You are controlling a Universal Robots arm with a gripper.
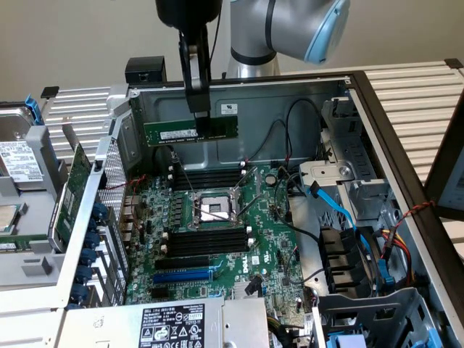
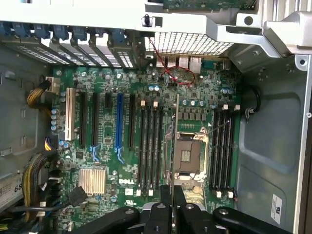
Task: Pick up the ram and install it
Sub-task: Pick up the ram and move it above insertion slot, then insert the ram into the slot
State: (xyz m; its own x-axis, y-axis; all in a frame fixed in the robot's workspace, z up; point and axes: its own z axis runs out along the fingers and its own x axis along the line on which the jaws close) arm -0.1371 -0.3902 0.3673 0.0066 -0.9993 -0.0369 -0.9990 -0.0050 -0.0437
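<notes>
Currently, gripper point(image 1: 198, 110) state: nearly closed, both fingers point(image 2: 163, 214) pinching the upper edge of the ram point(image 1: 190, 132) near its mid-length.
Ram attitude: standing on edge, long side level, white label facing the exterior view.
Ram position: lifted clear of the motherboard point(image 1: 272, 214), in front of the far wall of the computer case point(image 1: 290, 119).
Ram alignment: in the wrist view, edge-on and parallel to the memory slots point(image 2: 148, 146), over the edge of the processor socket point(image 2: 187, 155).
Slots: two black banks, one on each side of the socket, all unfilled.
Arm point(image 1: 290, 22): reaches in from above the far wall.
Surroundings: blue cables point(image 1: 337, 206) lie at the exterior view's right; an expansion card point(image 1: 72, 188) stands outside the case at its left.
</notes>
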